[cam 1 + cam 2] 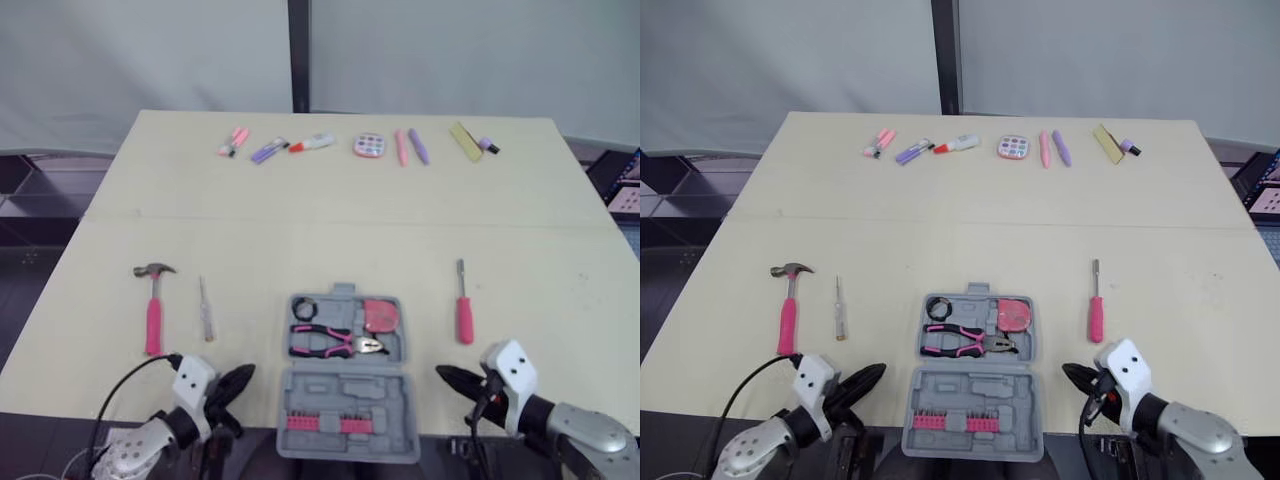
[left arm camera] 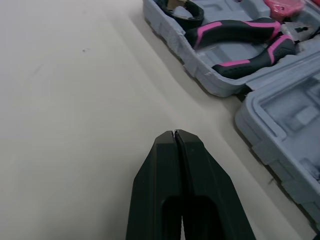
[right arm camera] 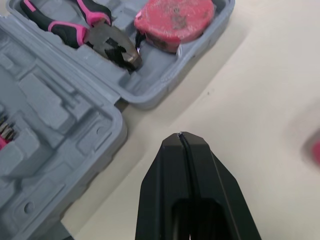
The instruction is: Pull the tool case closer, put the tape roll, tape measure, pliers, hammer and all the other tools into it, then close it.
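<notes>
Left eye view: grey tool case (image 1: 345, 392) open flat at the middle of the near edge of the table (image 1: 300, 240), both halves facing up.

- **Far half of the case:**
  - black tape roll (image 1: 304, 307) in the far-left pocket
  - pink tape measure (image 1: 380, 315) in the far-right pocket
  - pliers (image 1: 335, 343) with pink-and-black handles across the near side of both, nose toward the right
- **Near half of the case:** moulded recesses bare except for a pink strip of bits (image 1: 327, 424) along the near side.
- **Toward the left edge, outside the case:**
  - hammer (image 1: 153, 305) with pink handle, head toward the far edge
  - thin screwdriver (image 1: 206, 312) near the hammer on the case side, apart from both
- **Toward the right edge, clear of the case:** pink-handled screwdriver (image 1: 464, 305), shaft pointing to the far edge.
- **Along the far edge:** row of small coloured items (image 1: 369, 146).

Left gripper (image 1: 240, 378) at the near edge, near the left side of the case's near half, not touching it. Left wrist view: black fingers (image 2: 160, 170) pressed tip to tip with nothing between them, over bare table, tape roll and pliers handles ahead.

Right gripper (image 1: 445, 375) at the near edge, near the right side of the same half, likewise apart from it. Right wrist view: its fingers also closed flat against each other and empty, over bare table beside the joint of the two halves, pliers nose and tape measure ahead.
</notes>
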`<state>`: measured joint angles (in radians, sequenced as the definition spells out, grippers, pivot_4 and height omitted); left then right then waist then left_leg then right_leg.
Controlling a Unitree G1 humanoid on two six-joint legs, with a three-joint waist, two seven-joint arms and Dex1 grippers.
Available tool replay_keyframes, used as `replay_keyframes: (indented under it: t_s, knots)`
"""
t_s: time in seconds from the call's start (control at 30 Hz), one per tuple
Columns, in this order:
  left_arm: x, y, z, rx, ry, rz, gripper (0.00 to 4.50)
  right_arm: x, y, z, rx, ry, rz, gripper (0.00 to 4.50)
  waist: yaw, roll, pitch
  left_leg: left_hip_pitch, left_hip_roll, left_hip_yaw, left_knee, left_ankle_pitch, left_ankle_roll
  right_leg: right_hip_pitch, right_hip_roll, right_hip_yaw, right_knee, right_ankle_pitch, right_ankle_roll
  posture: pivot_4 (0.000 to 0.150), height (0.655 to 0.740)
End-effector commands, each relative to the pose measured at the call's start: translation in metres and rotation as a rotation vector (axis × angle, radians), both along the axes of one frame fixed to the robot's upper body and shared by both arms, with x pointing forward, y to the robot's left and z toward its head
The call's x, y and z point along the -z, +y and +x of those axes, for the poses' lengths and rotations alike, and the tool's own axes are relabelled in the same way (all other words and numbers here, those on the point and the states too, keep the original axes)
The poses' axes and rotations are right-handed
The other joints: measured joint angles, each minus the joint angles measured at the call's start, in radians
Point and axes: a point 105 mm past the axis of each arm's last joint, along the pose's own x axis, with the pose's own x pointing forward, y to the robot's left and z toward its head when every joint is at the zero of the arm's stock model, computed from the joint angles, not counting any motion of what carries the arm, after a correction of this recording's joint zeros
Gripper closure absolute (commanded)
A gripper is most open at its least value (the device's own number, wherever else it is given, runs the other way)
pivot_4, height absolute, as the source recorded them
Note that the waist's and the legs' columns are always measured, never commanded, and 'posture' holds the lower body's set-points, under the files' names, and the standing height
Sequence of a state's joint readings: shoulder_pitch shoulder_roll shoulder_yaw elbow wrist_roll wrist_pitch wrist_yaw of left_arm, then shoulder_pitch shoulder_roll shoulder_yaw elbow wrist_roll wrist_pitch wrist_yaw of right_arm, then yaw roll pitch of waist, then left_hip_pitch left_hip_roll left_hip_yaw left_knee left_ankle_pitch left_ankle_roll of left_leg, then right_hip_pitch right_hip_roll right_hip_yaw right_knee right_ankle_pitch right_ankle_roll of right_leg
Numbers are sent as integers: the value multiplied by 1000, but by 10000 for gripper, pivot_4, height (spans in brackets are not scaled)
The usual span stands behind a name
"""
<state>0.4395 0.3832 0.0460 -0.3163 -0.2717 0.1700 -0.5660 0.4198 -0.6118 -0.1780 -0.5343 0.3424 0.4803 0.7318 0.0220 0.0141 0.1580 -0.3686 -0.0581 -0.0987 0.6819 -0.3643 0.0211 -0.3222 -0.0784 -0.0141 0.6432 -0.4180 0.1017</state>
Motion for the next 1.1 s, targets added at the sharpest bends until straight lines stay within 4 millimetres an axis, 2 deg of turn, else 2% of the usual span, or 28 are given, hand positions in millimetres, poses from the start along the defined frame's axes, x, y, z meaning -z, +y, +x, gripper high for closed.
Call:
replay_keyframes:
  t_s: [0.03, 0.37, 0.67, 0.83, 1.1]
  knots:
    - [1, -4, 2, 38, 5, 3, 44069, -4, 9, 3, -22, -1, -1, 45000, 0, 0, 0, 0, 0, 0, 0, 0, 0, 0, 0, 0, 0, 0, 0, 1500, 7134]
    - [9, -14, 11, 112, 23, 23, 44069, 4, 22, 11, -52, 48, -16, 45000, 0, 1, -1, 0, 0, 0, 0, 0, 0, 0, 0, -1, 2, 0, 0, 1500, 7134]
    - [7, -25, 6, 211, 49, 11, 44069, 5, 32, 10, -74, 72, -10, 45000, 0, 1, -1, 0, 0, 0, 0, 0, 0, -1, 0, -1, 2, 0, 0, 1500, 7134]
    - [1, -36, 8, 287, 53, 25, 44069, 8, 34, 9, -88, 92, -21, 45000, 0, 1, -1, 0, 0, 0, 0, 0, 0, -1, 0, -1, 3, 0, 0, 1500, 7134]
    - [-12, -50, 22, 324, 43, 34, 44069, 9, 36, 14, -86, 95, -23, 45000, -1, 1, -1, 0, 0, 0, 0, 0, 0, -1, 0, -1, 4, 0, 0, 1500, 7134]
